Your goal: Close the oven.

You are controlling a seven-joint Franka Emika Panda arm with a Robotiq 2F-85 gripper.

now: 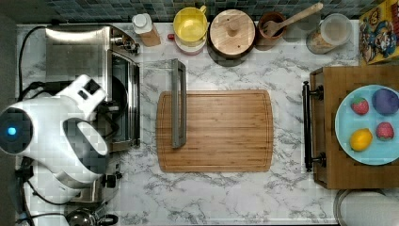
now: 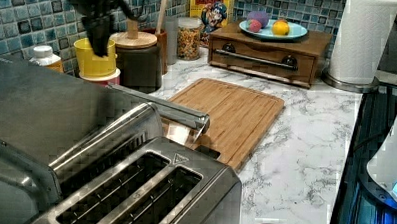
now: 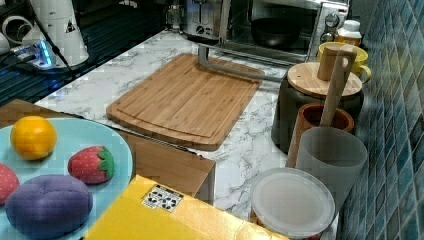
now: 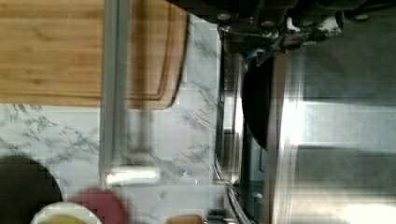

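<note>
I see the boxy stainless-steel oven (image 1: 89,70) at the top view's left, glass door down, bar handle (image 1: 178,103) over the bamboo cutting board (image 1: 226,132). Approach step; next, get under that handle and lift.

You are looking at a kitchen — a marble-patterned counter (image 1: 226,197) backed by blue-green mosaic tiles (image 2: 24,21). On it sit a bamboo cutting board (image 1: 226,132), a toaster (image 2: 148,190), the oven (image 1: 80,52), a cereal box (image 1: 379,33) and a paper-towel roll (image 2: 361,37).
</note>
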